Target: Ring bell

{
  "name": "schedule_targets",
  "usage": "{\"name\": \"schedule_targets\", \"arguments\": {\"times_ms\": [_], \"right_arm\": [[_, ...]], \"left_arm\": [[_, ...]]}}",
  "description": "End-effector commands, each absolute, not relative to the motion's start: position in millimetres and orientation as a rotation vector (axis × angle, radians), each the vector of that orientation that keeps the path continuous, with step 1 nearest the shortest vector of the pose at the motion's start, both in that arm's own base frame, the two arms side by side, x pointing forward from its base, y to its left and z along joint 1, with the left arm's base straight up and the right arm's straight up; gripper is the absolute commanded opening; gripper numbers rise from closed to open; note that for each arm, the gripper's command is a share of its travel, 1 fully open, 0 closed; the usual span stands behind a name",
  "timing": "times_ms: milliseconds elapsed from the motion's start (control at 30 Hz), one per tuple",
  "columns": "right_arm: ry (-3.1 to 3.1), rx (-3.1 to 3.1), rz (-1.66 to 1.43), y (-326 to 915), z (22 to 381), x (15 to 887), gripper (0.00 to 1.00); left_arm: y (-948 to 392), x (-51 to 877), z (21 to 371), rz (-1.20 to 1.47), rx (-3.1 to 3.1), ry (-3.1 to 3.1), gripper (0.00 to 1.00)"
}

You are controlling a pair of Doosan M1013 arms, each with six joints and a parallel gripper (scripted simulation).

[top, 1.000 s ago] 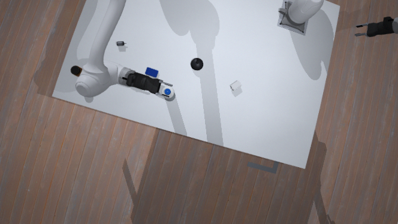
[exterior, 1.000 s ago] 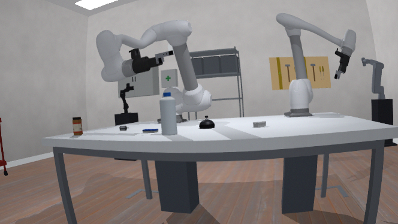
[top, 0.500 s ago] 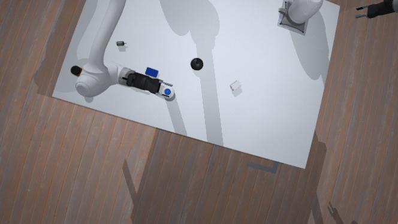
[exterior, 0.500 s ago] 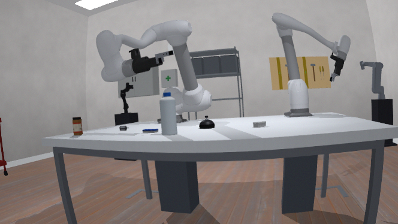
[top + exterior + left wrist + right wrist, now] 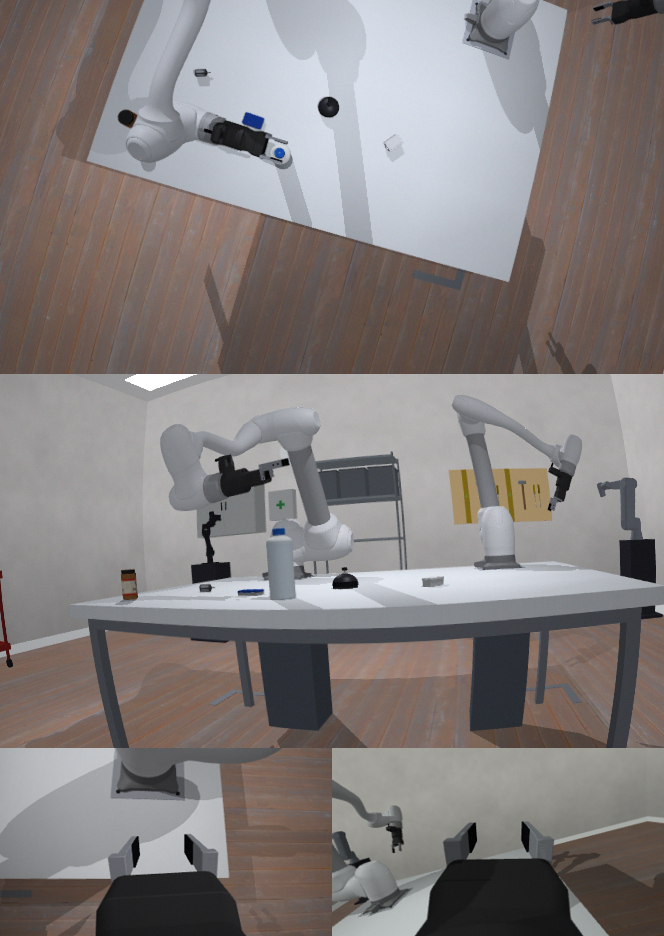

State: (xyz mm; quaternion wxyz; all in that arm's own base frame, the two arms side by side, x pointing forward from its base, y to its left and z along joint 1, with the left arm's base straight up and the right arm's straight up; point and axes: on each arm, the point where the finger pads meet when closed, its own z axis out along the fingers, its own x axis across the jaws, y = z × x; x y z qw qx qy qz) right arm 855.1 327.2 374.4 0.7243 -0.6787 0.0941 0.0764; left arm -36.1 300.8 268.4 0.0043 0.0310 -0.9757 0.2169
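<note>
The black bell [image 5: 328,108] [image 5: 345,581] stands upright on the white table [image 5: 450,200] [image 5: 350,619], its small button [image 5: 344,569] on top. Nothing touches it. My left gripper [image 5: 595,15] [image 5: 551,508] [image 5: 162,844] [image 5: 396,851] is open and empty, high up and beyond the table's right edge in the top view, far from the bell. My right gripper [image 5: 284,151] [image 5: 287,462] [image 5: 499,831] is open and empty, high above the table, left of the bell in the top view. Neither wrist view shows the bell.
A white bottle [image 5: 281,569] [image 5: 280,153] with a blue cap stands below my right gripper. A blue flat item [image 5: 253,120] [image 5: 250,592], a small dark item [image 5: 200,73] [image 5: 205,588] and a brown jar [image 5: 127,118] [image 5: 129,585] lie leftward. A small white box [image 5: 393,142] [image 5: 432,581] is right of the bell.
</note>
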Motion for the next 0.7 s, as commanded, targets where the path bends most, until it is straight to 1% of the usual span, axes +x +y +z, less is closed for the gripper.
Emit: {"name": "schedule_targets", "arguments": {"times_ms": [0, 100, 300, 367, 400, 467, 667], "right_arm": [[0.205, -1.498, 0.167, 327, 376, 855, 1.00], [0.184, -1.535, 0.173, 339, 369, 846, 1.00], [0.050, -1.727, 0.196, 390, 329, 796, 1.00], [0.050, -1.727, 0.196, 390, 329, 796, 1.00], [-0.012, -1.801, 0.203, 406, 313, 775, 1.00], [-0.049, -1.841, 0.205, 414, 305, 764, 1.00], [-0.251, -2.026, 0.212, 442, 263, 711, 1.00]], "left_arm": [[301, -36, 269, 0.678, 0.097, -3.057, 1.00], [301, -36, 269, 0.678, 0.097, -3.057, 1.00], [301, -36, 269, 0.678, 0.097, -3.057, 1.00], [301, -36, 269, 0.678, 0.097, -3.057, 1.00], [301, -36, 269, 0.678, 0.097, -3.057, 1.00], [301, -36, 269, 0.678, 0.097, -3.057, 1.00], [301, -36, 269, 0.678, 0.097, -3.057, 1.00]]}}
